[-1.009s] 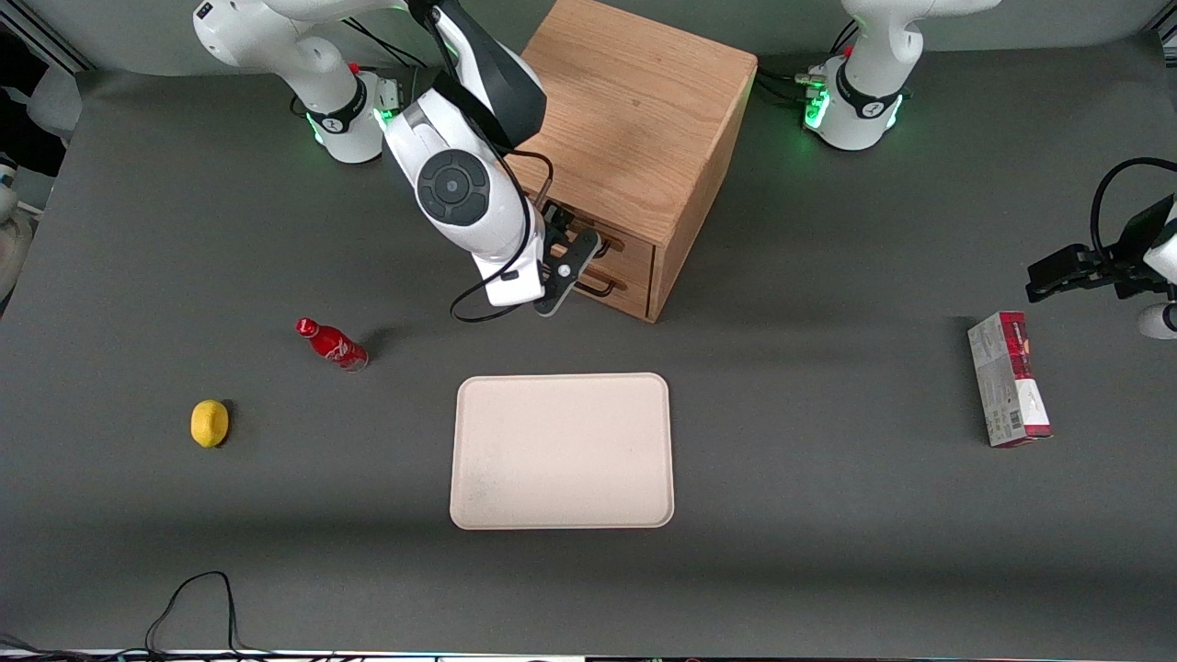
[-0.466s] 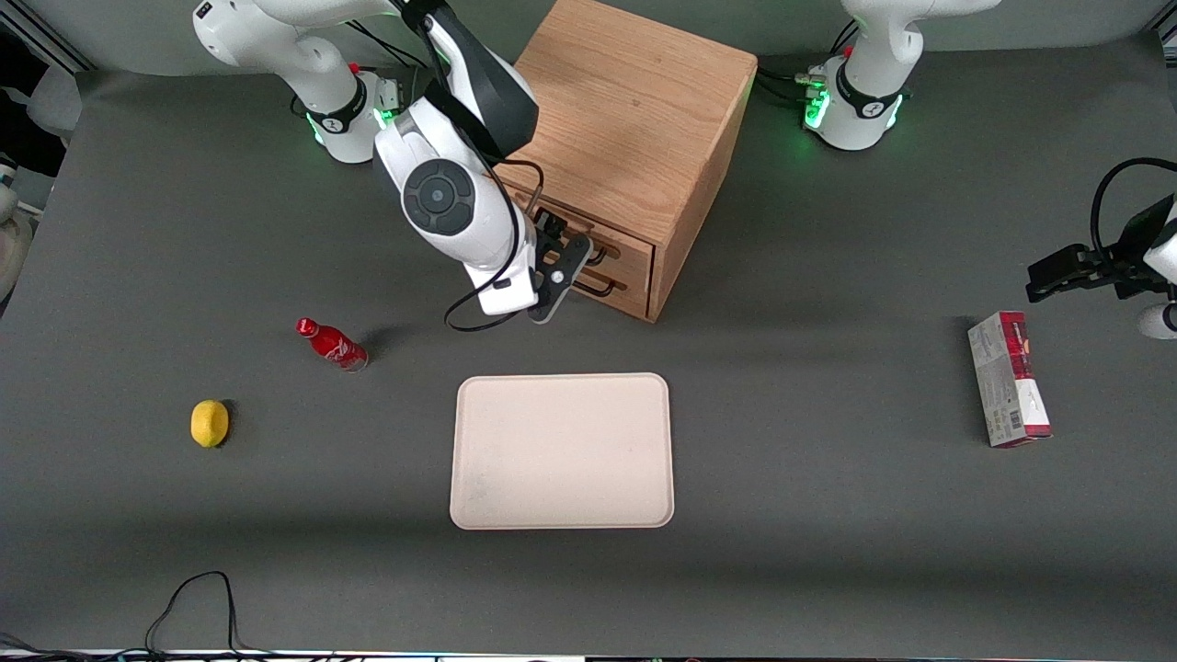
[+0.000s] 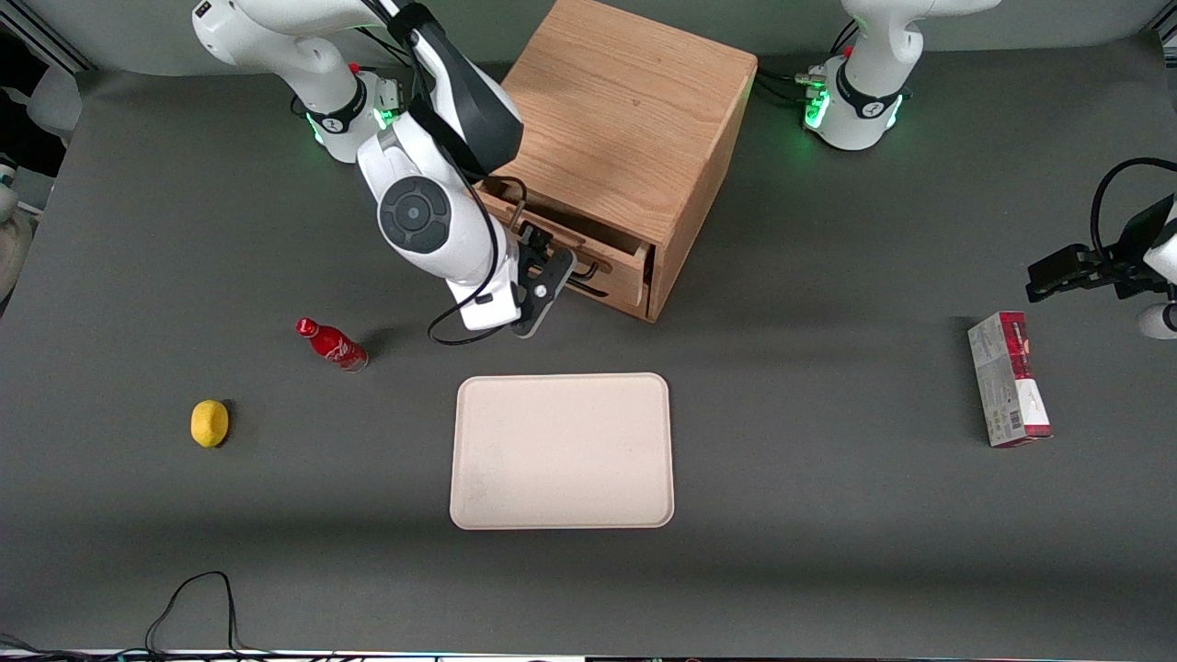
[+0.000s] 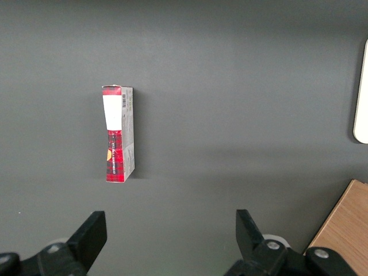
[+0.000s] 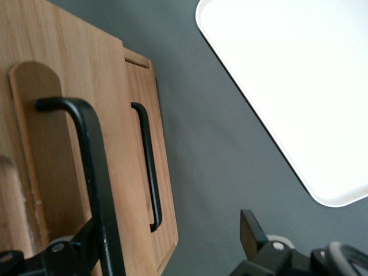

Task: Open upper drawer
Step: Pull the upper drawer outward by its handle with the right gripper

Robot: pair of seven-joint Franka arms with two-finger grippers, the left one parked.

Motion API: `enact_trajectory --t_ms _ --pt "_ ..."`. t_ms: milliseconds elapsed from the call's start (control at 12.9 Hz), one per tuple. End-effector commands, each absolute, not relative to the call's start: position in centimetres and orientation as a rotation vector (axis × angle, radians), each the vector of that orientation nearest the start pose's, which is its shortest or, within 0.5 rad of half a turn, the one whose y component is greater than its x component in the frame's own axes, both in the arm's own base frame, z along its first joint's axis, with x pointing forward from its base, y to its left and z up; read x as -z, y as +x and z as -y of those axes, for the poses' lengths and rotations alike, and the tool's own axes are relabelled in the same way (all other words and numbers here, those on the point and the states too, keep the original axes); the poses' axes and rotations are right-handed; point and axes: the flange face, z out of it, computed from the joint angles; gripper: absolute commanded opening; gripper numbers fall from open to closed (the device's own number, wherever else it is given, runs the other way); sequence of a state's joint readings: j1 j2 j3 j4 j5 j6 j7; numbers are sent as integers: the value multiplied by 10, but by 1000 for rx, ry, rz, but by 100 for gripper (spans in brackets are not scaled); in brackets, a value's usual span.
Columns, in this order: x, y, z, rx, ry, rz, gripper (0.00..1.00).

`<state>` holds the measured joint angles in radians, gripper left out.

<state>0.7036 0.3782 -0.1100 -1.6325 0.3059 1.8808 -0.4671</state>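
- Upper drawer (image 3: 588,256): a shallow light-oak box in the wooden cabinet (image 3: 625,138), above the lower drawer (image 5: 144,172). It stands part-way out of the cabinet front, on the side facing the cream tray (image 3: 562,450).
- Handle (image 5: 95,184): a thin black wire bar on the upper drawer's front panel. This is the place to take hold, near mid-span so the pull runs straight.
- Pincer (image 3: 542,280): at the upper drawer's front, with the handle bar passing between its two fingers. The fingers appear spread, one well clear of the bar, so the hold looks like a hook and not a clamp.
- Handling, judged: the drawer is rigid wood and probably light, sliding on plain runners. An off-axis pull may bind it or drag the cabinet across the table (image 3: 828,552).
- Handling, judged: the bar is stiff, smooth and narrow, so a loose hook can slip along it.
- Bystanders: a red bottle (image 3: 333,345), a lemon (image 3: 210,423) and a red carton (image 3: 1008,379) lie well apart.
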Motion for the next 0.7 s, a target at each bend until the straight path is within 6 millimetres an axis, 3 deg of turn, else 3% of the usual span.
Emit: enact_trajectory --t_ms 0,310,621 --pt "-399 531 -384 -172 -2548 1349 100" --pt "-405 547 -378 -143 -2561 1326 100" --pt "-399 557 -377 -140 -2564 1335 100"
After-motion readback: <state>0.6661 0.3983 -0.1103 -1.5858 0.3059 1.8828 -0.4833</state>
